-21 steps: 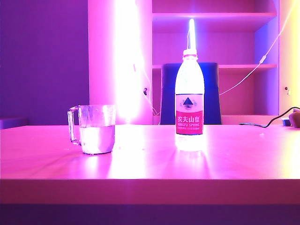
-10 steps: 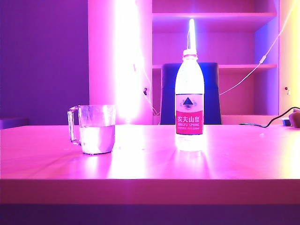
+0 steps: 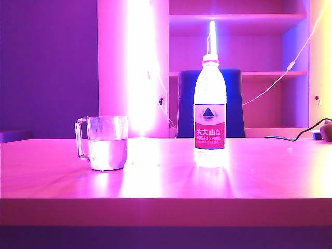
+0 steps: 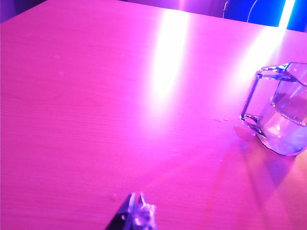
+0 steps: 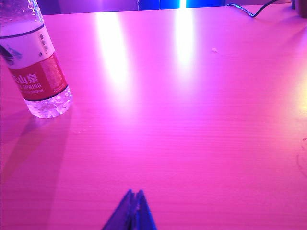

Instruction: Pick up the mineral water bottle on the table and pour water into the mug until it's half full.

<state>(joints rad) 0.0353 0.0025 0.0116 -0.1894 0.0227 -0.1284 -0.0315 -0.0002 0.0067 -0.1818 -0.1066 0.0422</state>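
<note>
Magenta light washes the table. The mineral water bottle stands upright, well apart from the mug holding water. The left gripper and right gripper show only pinched-together, empty tips; neither arm appears in the exterior view.

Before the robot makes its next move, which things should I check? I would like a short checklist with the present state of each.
1. Mineral water bottle upright on table: ok.
2. Bottle cap: off; ok for pouring.
3. Mug upright, left of bottle, apart from it: ok.
4. Water level in mug: about half; ok.
5. Left end effector near mug, shut, holding nothing: ok.
6. Right end effector near bottle, shut, holding nothing: not ok for grasping.
</note>
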